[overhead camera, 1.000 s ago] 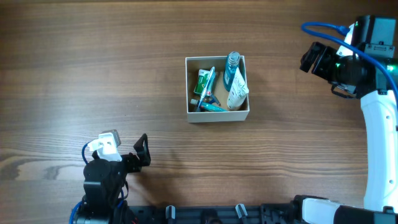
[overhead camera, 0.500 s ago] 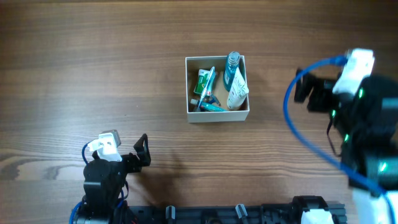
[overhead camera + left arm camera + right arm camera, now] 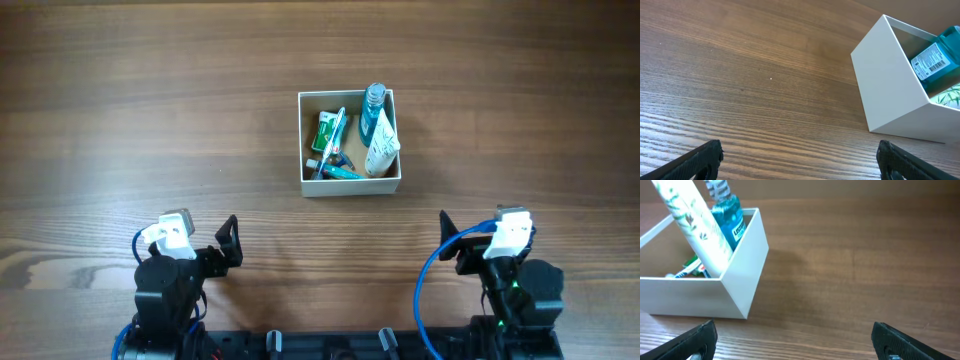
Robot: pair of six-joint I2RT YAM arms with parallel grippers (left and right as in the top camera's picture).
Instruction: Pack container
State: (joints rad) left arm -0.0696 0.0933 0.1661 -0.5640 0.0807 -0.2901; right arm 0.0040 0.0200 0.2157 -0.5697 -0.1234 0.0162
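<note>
The container [image 3: 350, 187], a square white-walled box with a brown inside, stands in the middle of the table. In it are a blue mouthwash bottle [image 3: 373, 112], a white tube [image 3: 382, 146], a green packet [image 3: 328, 130] and smaller items. My left gripper [image 3: 232, 245] is open and empty at the front left, well short of the box. My right gripper [image 3: 448, 243] is open and empty at the front right. The left wrist view shows the left gripper [image 3: 800, 160] and the box wall [image 3: 890, 85]. The right wrist view shows the right gripper [image 3: 792, 340], the box [image 3: 690, 297], the bottle [image 3: 729, 222] and the tube [image 3: 692, 222].
The wooden table [image 3: 150, 100] bears only the box. Both arm bases sit at the front edge.
My right arm has swung from the back right of the table down to the front right edge. The left arm and the box have not moved.
</note>
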